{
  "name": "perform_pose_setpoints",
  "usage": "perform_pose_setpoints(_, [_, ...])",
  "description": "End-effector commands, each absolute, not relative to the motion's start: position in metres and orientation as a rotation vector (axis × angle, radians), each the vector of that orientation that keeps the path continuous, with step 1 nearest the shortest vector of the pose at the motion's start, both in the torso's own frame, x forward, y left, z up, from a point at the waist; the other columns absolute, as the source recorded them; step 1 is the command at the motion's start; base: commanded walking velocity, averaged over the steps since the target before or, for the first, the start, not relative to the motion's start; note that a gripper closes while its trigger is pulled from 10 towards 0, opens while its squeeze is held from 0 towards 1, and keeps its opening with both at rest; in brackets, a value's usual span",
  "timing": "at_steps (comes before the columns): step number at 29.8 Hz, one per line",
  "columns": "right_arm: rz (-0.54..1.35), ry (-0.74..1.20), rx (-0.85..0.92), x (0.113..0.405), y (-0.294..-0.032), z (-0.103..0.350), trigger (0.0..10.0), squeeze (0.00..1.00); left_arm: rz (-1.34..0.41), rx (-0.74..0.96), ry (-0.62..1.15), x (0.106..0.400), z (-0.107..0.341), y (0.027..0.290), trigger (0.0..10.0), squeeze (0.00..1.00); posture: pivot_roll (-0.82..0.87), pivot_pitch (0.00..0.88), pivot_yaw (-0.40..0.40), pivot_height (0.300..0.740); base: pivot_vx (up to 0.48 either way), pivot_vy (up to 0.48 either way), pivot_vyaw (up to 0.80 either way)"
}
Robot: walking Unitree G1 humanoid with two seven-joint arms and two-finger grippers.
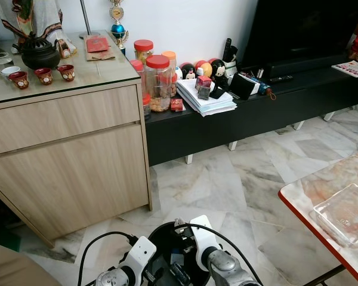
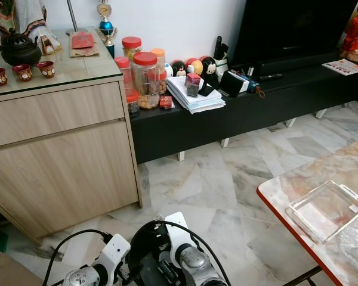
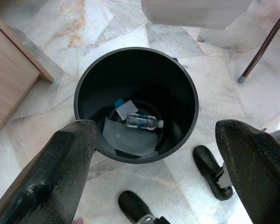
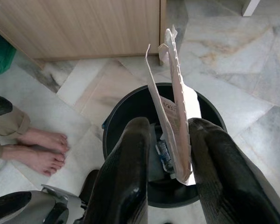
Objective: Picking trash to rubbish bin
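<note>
A round black rubbish bin (image 3: 86,79) stands on the marble floor right below me, also seen between my two arms (image 1: 161,235). In it lie a clear plastic bottle (image 3: 142,122) and white paper scraps (image 3: 123,137). My left gripper (image 3: 154,130) hangs open over the bin's mouth with nothing between its fingers. My right gripper (image 4: 170,123) is open around a flattened piece of white and brown paper packaging (image 4: 172,93), upright on edge above the bin (image 4: 114,116).
A wooden cabinet (image 1: 65,155) with a tea set stands to the left. A black TV bench (image 1: 268,110) with jars and papers lies ahead. A red-edged table (image 1: 322,190) bearing a clear tray (image 1: 346,214) is on the right. A person's bare feet (image 4: 37,149) stand beside the bin.
</note>
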State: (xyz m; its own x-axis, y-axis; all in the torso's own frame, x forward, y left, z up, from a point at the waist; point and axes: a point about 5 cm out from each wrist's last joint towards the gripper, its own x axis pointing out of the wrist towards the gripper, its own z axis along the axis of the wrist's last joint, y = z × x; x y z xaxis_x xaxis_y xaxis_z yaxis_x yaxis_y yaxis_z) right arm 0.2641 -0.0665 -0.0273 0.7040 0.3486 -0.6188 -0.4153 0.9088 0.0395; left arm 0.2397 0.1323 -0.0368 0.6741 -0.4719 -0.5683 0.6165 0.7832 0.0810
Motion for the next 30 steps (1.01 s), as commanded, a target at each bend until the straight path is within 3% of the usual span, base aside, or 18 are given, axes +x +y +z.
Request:
perform_pose_setpoints(1, [0.417, 0.667, -0.096, 0.266, -0.068, -0.027, 10.0, 1.00, -0.630, 0.273, 0.579, 0.236, -0.040, 0.133, 10.0, 0.00, 0.24, 0.084, -0.068, 0.740, 0.000, 0.000, 0.00])
perform_pose_setpoints(23, [0.464, 0.629, -0.076, 0.268, -0.058, -0.021, 10.0, 1.00, -0.630, 0.279, 0.587, 0.233, -0.042, 0.133, 10.0, 0.00, 0.24, 0.079, -0.072, 0.740, 0.000, 0.000, 0.00])
perform_pose_setpoints(24, [0.491, 0.631, -0.093, 0.266, -0.055, -0.022, 10.0, 0.86, -0.629, 0.279, 0.588, 0.233, -0.042, 0.133, 10.0, 0.00, 0.24, 0.079, -0.072, 0.740, 0.000, 0.000, 0.00])
perform_pose_setpoints(25, [0.496, 0.632, -0.099, 0.265, -0.055, -0.022, 10.0, 0.00, -0.629, 0.278, 0.588, 0.233, -0.042, 0.133, 10.0, 0.00, 0.24, 0.076, -0.075, 0.740, 0.000, 0.000, 0.00])
perform_pose_setpoints(30, [0.489, 0.635, -0.093, 0.264, -0.056, -0.023, 10.0, 0.00, -0.627, 0.275, 0.588, 0.232, -0.042, 0.132, 10.0, 0.00, 0.24, 0.073, -0.078, 0.740, 0.000, 0.000, 0.00])
